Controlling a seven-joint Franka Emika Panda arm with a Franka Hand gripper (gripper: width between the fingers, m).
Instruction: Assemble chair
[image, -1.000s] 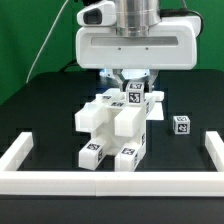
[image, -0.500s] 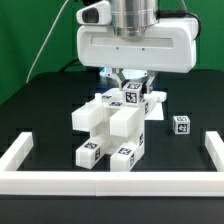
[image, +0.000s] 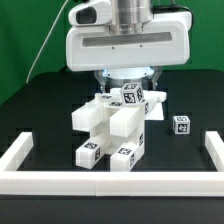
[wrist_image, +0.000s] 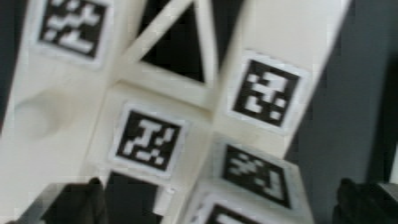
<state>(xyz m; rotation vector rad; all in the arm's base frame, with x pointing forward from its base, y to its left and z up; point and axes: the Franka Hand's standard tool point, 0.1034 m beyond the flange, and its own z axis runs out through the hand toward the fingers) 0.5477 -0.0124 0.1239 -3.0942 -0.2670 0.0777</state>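
The chair (image: 112, 128) stands partly joined in the middle of the black table: white blocky legs and slabs with square tags. Its upper tagged piece (image: 132, 96) sits right under my gripper (image: 126, 80). In the wrist view the cross-braced piece (wrist_image: 178, 50) with several tags fills the picture. My gripper (wrist_image: 217, 202) is open, and its dark fingers (wrist_image: 75, 200) stand wide on either side of the white part without pressing on it. A small loose tagged block (image: 181, 124) lies at the exterior view's right.
A low white border rail (image: 20, 158) frames the table on both sides and along the front. The arm's wide white body (image: 125, 45) hangs over the back of the chair and hides what lies behind it.
The jaws have spread apart and let go of the chair's upper piece. The arm's body has shifted a little toward the exterior view's left. The joined chair parts have shifted a little the same way.
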